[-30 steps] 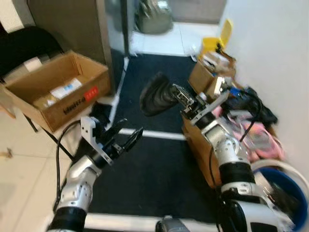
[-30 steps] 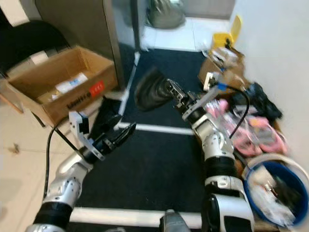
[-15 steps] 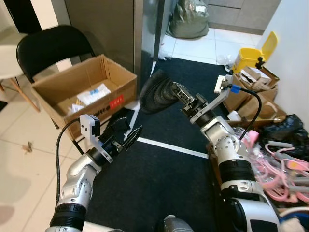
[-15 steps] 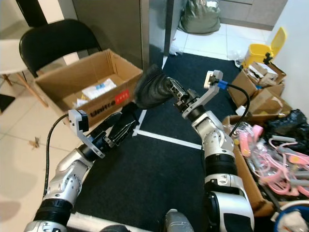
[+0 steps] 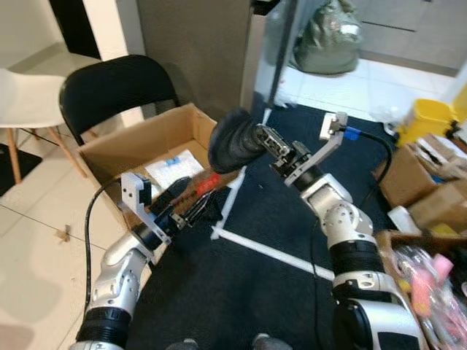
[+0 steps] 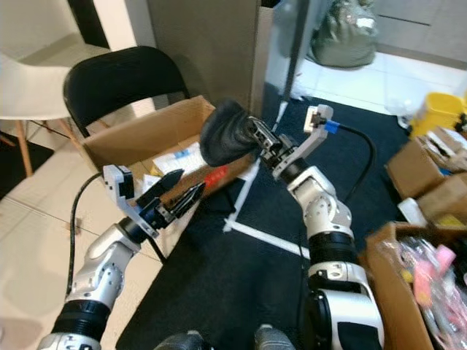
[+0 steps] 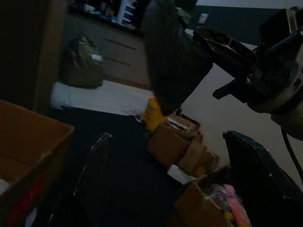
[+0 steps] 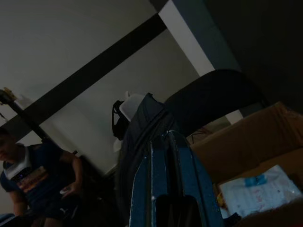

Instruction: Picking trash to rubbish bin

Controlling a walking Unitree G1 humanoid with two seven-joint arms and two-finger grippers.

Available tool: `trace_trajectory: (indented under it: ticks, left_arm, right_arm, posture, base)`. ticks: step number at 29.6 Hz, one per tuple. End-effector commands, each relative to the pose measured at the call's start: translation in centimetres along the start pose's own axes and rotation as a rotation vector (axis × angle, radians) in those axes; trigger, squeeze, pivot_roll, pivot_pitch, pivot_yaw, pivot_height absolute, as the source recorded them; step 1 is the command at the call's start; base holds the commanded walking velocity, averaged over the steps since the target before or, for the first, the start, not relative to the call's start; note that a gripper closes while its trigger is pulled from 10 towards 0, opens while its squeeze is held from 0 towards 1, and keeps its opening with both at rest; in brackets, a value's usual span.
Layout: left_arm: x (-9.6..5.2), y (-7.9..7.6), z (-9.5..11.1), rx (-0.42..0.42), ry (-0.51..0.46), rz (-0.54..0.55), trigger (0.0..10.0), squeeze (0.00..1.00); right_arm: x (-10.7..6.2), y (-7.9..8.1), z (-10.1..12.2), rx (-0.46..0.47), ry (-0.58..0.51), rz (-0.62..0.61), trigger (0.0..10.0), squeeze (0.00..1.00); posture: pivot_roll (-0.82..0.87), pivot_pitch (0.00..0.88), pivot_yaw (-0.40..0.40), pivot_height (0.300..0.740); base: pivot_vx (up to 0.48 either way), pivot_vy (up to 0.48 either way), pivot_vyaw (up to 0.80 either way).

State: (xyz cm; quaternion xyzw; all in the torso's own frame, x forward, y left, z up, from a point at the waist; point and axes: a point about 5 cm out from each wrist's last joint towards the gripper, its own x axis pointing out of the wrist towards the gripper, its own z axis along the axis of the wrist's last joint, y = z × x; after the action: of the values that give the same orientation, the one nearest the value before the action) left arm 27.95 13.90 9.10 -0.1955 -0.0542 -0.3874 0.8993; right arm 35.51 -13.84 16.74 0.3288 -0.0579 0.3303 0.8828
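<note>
The view has swung left, away from the clutter on the right: the cardboard box (image 5: 157, 149) now lies just ahead. The right hand (image 5: 257, 138) stays clamped on the black trash bag (image 5: 232, 141), held high; the left hand (image 6: 177, 197) hovers open beside the box, so a drop looks near.

A dark mat (image 5: 241, 292) and pale tiled floor (image 5: 36, 255) carry a black chair with an open cardboard box (image 5: 146, 146) on its seat (image 5: 109, 87).
</note>
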Motion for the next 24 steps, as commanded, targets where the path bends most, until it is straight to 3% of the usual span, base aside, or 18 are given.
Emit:
trace_trajectory:
  ticks: [1,8,14,21,24]
  left_arm:
    - [0.3,-0.3,0.0,0.004,0.000,-0.014,9.8,0.00]
    - [0.2,-0.3,0.0,0.004,-0.004,-0.004,10.0,0.00]
    - [0.3,-0.4,0.0,0.005,-0.005,-0.005,10.0,0.00]
    - [0.3,-0.4,0.0,0.005,-0.005,-0.006,10.0,0.00]
    - [0.3,-0.4,0.1,0.005,-0.005,-0.006,10.0,0.00]
  right_arm:
    - [-0.3,-0.3,0.1,0.003,-0.001,-0.011,10.0,0.00]
    - [-0.2,0.0,0.1,-0.032,0.024,0.020,10.0,0.00]
    - [-0.1,0.8,-0.1,-0.122,0.061,0.080,10.0,0.00]
    - [-0.1,0.7,-0.2,-0.127,0.078,0.075,10.0,0.00]
    - [0.0,0.8,-0.2,-0.136,0.086,0.074,10.0,0.00]
  posture:
    - [0.03,0.010,-0.029,0.740]
    - [0.03,0.013,-0.028,0.740]
    - [0.04,0.020,-0.028,0.740]
    - [0.04,0.020,-0.028,0.740]
    - [0.04,0.024,-0.025,0.740]
  base:
    - [0.480,0.000,0.00]
    - [0.480,0.000,0.00]
    - [0.480,0.000,0.00]
    - [0.480,0.000,0.77]
    - [0.480,0.000,0.00]
